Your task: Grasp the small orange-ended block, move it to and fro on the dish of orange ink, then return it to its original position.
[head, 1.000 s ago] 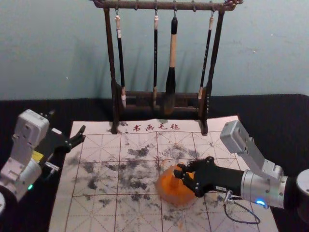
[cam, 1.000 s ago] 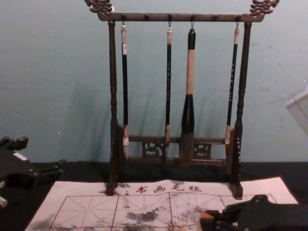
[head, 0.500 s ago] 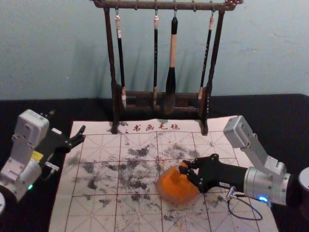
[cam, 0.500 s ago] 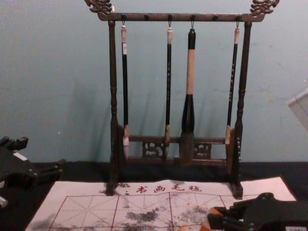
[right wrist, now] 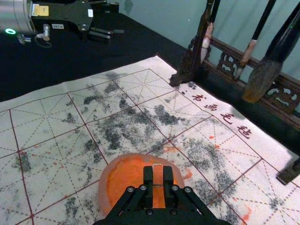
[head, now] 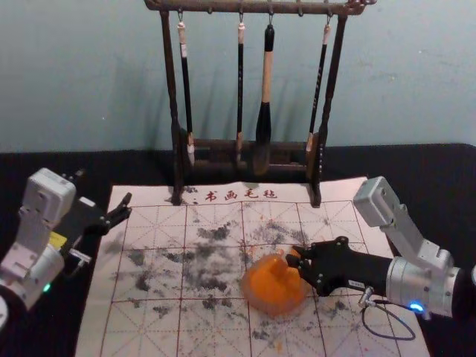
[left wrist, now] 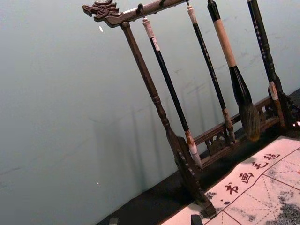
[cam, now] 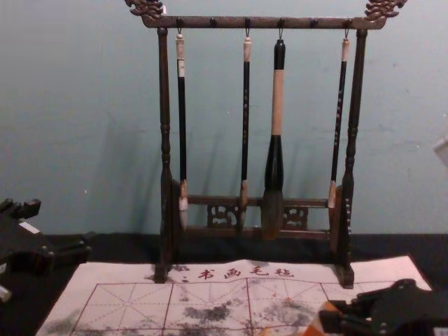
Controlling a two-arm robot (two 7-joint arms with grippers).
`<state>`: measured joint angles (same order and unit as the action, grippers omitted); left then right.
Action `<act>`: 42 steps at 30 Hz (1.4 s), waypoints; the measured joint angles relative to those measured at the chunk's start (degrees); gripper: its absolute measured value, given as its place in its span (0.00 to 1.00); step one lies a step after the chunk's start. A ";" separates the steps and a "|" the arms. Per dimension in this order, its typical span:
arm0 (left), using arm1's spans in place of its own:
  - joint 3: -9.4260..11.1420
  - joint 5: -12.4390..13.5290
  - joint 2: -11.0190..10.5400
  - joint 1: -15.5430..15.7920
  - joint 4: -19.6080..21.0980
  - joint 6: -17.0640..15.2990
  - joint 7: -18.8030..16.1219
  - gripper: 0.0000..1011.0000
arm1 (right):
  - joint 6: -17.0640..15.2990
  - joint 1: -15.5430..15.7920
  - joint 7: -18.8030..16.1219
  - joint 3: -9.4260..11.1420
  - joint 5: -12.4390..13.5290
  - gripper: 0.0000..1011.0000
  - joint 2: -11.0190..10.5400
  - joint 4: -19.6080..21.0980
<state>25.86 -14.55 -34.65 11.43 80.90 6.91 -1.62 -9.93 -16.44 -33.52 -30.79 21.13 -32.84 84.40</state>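
Block clamped in right pincer at dish; left pincer, open, by 书画毛毡 mat.

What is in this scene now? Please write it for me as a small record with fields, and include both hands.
block: orange-ended, held tilted
right hand: at the dish's right side, fingers shut on the block
dish: holds orange ink, on the mat
block touching ink: cannot tell
mat: white with red grid, dark smudges and orange spots
left hand: open, beyond the mat's left edge
rack: dark, four brushes hanging
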 joint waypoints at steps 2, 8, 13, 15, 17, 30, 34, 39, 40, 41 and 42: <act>0.00 0.00 0.00 0.00 0.00 0.00 0.00 0.99 | -0.34 0.37 0.31 0.20 -0.05 0.09 -0.43 0.77; 0.00 0.00 0.00 0.00 0.00 0.00 0.00 0.99 | -1.14 1.56 0.73 0.77 -0.25 0.09 -1.84 2.92; 0.00 0.00 0.00 0.00 0.00 0.00 0.00 0.99 | -1.75 2.43 0.56 0.98 -0.27 0.09 -2.96 4.48; 0.00 0.00 0.00 0.00 0.00 0.00 0.00 0.99 | -1.90 2.81 0.45 1.03 -0.22 0.09 -3.38 5.12; 0.00 0.00 0.00 0.00 0.00 0.00 0.00 0.99 | -2.02 3.25 0.22 1.06 -0.15 0.09 -3.84 5.88; 0.00 0.00 0.00 0.00 0.00 0.00 0.00 0.99 | -2.39 3.57 -1.10 -0.25 -0.13 0.09 -4.35 7.44; 0.00 0.00 0.00 0.00 0.00 0.00 0.00 0.99 | -2.38 2.83 -1.19 -0.88 -0.49 0.09 -3.82 6.89; 0.00 0.00 0.00 0.00 0.00 0.00 0.00 0.99 | -2.43 1.84 -0.91 -1.28 -1.10 0.09 -3.11 5.92; 0.00 0.00 0.00 0.00 0.00 0.00 0.00 0.99 | -2.46 1.67 -0.84 -1.31 -1.21 0.09 -3.00 5.74; 0.00 0.00 0.00 0.00 0.00 0.00 0.00 0.99 | -2.49 1.56 -0.79 -1.32 -1.28 0.09 -2.92 5.60; 0.00 0.00 0.00 0.00 0.00 0.00 0.00 0.99 | -2.59 1.27 -0.61 -1.33 -1.44 0.09 -2.70 5.28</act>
<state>25.86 -14.55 -34.64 11.43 80.90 6.91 -1.62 -12.51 -15.17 -34.13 -32.12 19.69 -35.54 89.69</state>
